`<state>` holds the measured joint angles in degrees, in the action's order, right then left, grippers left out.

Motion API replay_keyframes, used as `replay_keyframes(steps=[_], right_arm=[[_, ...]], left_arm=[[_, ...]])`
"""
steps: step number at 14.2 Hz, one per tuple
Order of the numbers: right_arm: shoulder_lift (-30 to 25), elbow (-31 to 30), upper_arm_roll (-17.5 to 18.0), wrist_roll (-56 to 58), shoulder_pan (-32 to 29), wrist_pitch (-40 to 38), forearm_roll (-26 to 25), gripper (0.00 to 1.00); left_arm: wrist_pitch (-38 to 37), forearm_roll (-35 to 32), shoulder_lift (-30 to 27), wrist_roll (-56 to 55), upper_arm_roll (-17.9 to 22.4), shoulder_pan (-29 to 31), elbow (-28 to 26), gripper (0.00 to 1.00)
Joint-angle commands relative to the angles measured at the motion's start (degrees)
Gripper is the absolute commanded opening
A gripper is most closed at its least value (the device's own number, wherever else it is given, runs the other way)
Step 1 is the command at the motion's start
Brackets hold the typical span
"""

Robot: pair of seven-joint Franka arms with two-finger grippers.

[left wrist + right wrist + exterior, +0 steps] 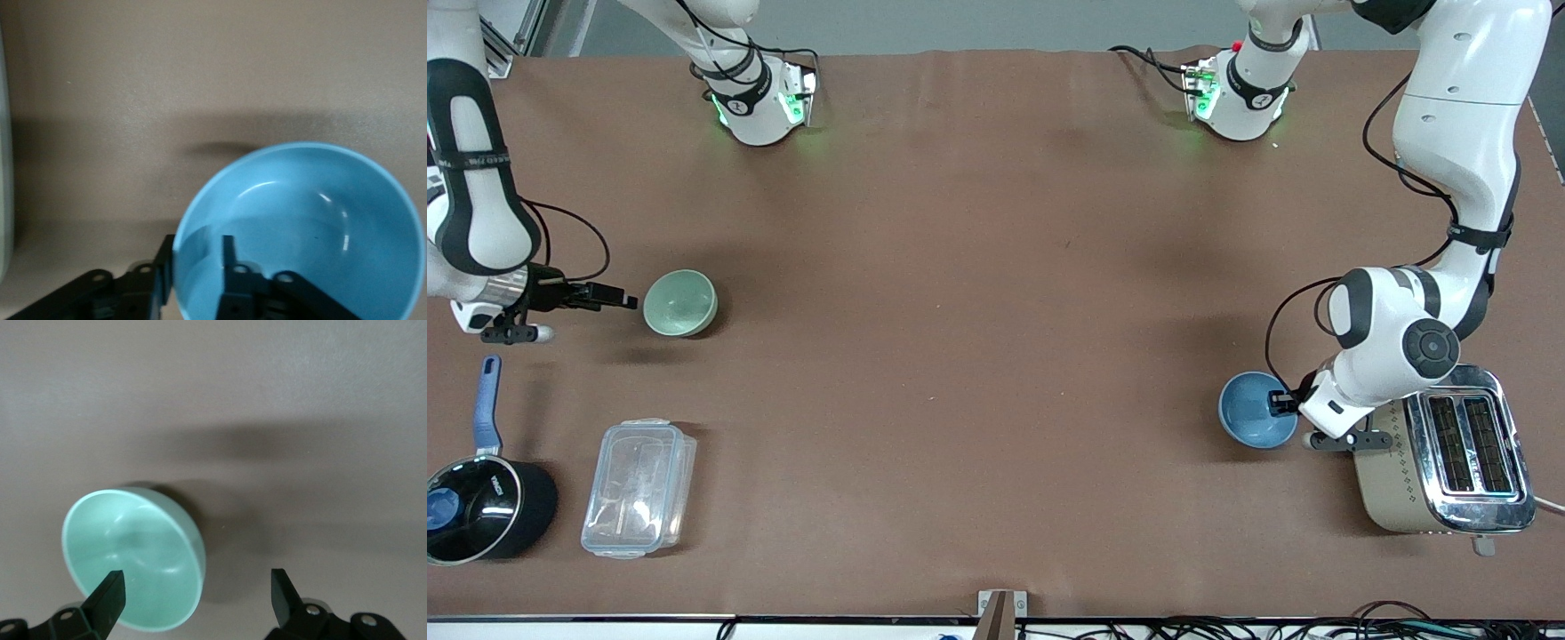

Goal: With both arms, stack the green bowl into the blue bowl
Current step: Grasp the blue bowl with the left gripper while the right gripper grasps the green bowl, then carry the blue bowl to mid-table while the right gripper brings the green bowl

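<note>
Two arms reach over a broad brown worktop, its whole middle bare. Its biggest item, a toaster, sits at the left arm's end near the front edge. At the right arm's end stand a black pot and, beside it, a clear plastic box. The blue bowl sits just beside the toaster; the left claw is closing on its rim, one finger inside and one outside. The green bowl lies farther from the front camera than the box. The right claw hangs open, one finger over its rim.
</note>
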<state>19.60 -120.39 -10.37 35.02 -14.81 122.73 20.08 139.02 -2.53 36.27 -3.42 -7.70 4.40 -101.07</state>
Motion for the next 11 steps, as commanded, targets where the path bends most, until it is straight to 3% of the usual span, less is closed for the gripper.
replay_keyframes(steps=[1,2,6,8,11], right_arm=[[0.69,-3.09,0.71,3.64,-0.39,4.16,4.86,0.84],[1.22,-3.45,0.79,3.91,-0.22,4.88,6.01,0.77],[1.93,-5.12,0.97,4.09,0.13,4.80,9.26,0.27],[1.93,-5.82,0.97,4.09,0.14,4.62,10.94,0.13],[1.93,-5.83,0.97,4.09,0.14,4.36,11.65,0.05]], left_arm=[[0.20,1.03,-0.24,-0.71,-0.38,-0.27,0.70,0.03],[-0.23,1.03,-1.02,-2.02,-1.95,-0.01,0.70,0.00],[-3.21,1.03,-3.75,-11.24,-7.66,-0.01,0.61,0.00],[-4.98,1.03,-4.19,-17.65,-11.35,-0.01,0.70,0.00],[-5.25,0.59,-4.55,-27.14,-17.41,-0.27,0.44,0.00]])
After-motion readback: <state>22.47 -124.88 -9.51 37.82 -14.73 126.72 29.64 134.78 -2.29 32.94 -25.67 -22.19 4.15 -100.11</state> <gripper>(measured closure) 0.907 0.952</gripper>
